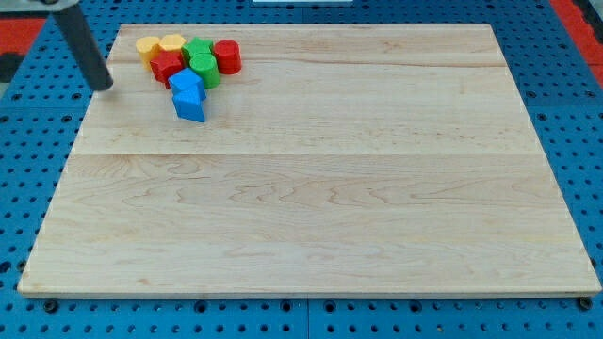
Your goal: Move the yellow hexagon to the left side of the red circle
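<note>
Several blocks huddle at the view's top left of the wooden board [311,179]. Two yellow blocks lie side by side: one [148,47] at the far left, the other [171,43] just right of it; which is the hexagon I cannot tell. The red circle [227,56] is at the cluster's right end. Between them sit two green blocks [197,49] [204,68] and a second red block [168,66]. Two blue blocks [187,83] [190,104] lie below. My tip [104,87] is at the board's left edge, left of and below the yellow blocks, touching none.
The board rests on a blue pegboard table [28,188] with red mats at the top corners.
</note>
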{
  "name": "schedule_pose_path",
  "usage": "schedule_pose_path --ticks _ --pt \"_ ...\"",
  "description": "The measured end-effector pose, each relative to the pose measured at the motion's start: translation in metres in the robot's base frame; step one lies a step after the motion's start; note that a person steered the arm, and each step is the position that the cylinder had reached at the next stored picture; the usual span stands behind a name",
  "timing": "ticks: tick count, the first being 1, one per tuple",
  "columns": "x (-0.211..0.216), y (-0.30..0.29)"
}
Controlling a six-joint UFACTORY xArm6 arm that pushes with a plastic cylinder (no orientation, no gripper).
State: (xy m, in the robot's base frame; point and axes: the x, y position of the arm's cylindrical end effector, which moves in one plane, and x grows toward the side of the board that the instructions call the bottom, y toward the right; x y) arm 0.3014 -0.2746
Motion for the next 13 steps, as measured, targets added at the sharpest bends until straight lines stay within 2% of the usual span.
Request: schedule_pose_path --ticks 1,2,3,4,5,7,8,9,11,12,13 --pt "-0.046 0.001" --pt "-0.051 0.024" --pt "-0.035 0.086" --pt "-0.040 0.094" --pt "-0.056 0.067" --pt "-0.101 0.062" --pt "-0.107 0.082" --pt "-0.107 0.134" --pt "-0.053 0.165" --pt "-0.043 0.175" --pt "-0.090 0.222"
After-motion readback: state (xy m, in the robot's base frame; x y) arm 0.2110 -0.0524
